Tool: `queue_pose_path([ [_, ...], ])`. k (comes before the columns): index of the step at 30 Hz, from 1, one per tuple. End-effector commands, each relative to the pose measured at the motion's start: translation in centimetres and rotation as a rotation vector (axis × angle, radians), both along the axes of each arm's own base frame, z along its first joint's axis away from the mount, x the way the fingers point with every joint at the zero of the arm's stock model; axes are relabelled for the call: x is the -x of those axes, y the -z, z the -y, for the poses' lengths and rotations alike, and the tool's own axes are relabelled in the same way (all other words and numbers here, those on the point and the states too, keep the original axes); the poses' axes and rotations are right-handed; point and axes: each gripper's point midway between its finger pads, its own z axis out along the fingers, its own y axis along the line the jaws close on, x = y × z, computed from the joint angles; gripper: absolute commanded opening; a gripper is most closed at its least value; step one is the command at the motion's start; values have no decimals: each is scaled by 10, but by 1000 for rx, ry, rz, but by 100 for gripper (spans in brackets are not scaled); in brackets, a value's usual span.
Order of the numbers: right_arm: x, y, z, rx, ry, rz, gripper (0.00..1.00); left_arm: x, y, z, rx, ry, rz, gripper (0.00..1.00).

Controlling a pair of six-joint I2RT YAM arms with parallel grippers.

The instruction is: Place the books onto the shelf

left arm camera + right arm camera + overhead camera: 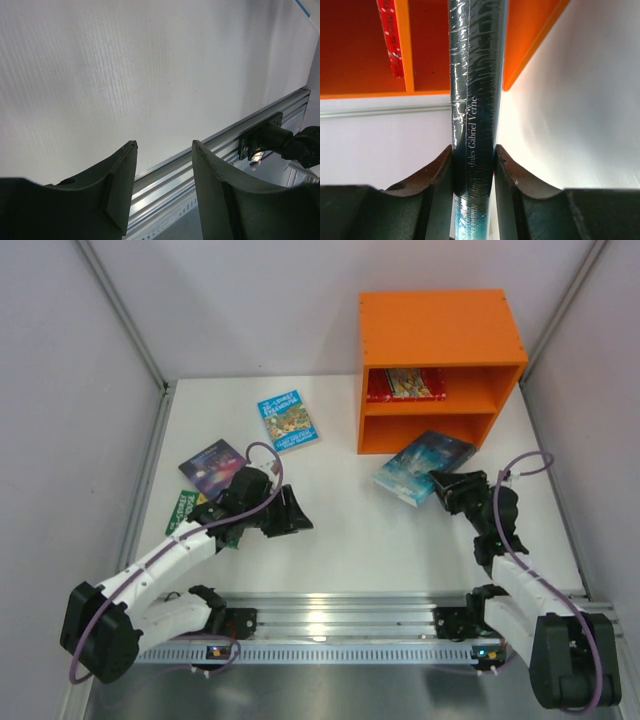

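Two arms reach out from the near rail (pixel 340 612). The right arm (pixel 515 580) rises from its base and stretches forward and leftward toward the orange shelf (pixel 440 335). Its right gripper (pixel 473 155) has its fingers clamped narrow on the spine edge of the teal-blue book (pixel 425 465). That book sits slanted in front of the lower compartment, its far corner at the opening.

The left arm (pixel 170 555) lies low and angles up to the right, its wrist above the green book (pixel 183 508) and just beside the purple book (pixel 212 465). The left gripper (pixel 162 145) points right over the bare table (pixel 350 530), fingers moderately apart and holding nothing.

A red-bordered book (pixel 405 383) lies in the upper compartment. A light-blue book (pixel 287 420) lies flat on the table, left of the shelf.
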Motion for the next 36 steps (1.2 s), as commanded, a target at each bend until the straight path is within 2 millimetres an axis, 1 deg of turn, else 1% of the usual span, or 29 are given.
queue_pose_path([
  [1,-26,-113,12,-9,65,364,0,3,-2,1,19,10,-1,53],
  [5,-44,-115,26,7,149,368,0,5,-2,5,32,30,-8,53],
  [9,-66,-123,33,8,194,408,0,4,-6,8,48,39,-2,53],
  [11,-73,-124,38,0,222,425,0,4,-9,8,49,44,4,53],
  [15,-94,-122,40,-22,252,438,0,7,-11,6,42,53,6,53],
  [16,-98,-122,44,-28,279,444,0,10,-10,4,35,57,1,53],
  [20,-113,-120,40,-55,300,463,0,15,-10,-3,14,58,8,53],
  [22,-125,-112,38,-51,309,443,0,17,-10,-5,9,56,17,53],
  [25,-137,-98,28,-60,319,418,0,21,-10,-6,14,59,14,53],
  [28,-148,-85,10,-77,322,395,0,22,-11,-7,16,61,14,53],
  [29,-149,-81,0,-83,326,388,0,22,-13,-8,17,60,17,53],
  [31,-155,-68,-7,-88,345,365,0,22,-13,-8,12,62,22,54],
  [32,-155,-63,-18,-91,329,353,0,22,-16,-9,14,61,30,54],
  [33,-158,-54,-23,-87,327,337,0,23,-15,-9,11,63,31,54],
  [34,-158,-49,-27,-84,326,328,0,23,-15,-9,8,63,29,54],
  [35,-157,-44,-33,-85,325,316,0,22,-17,-10,11,62,37,54],
  [36,-155,-34,-34,-87,330,293,0,23,-17,-9,13,63,37,54],
])
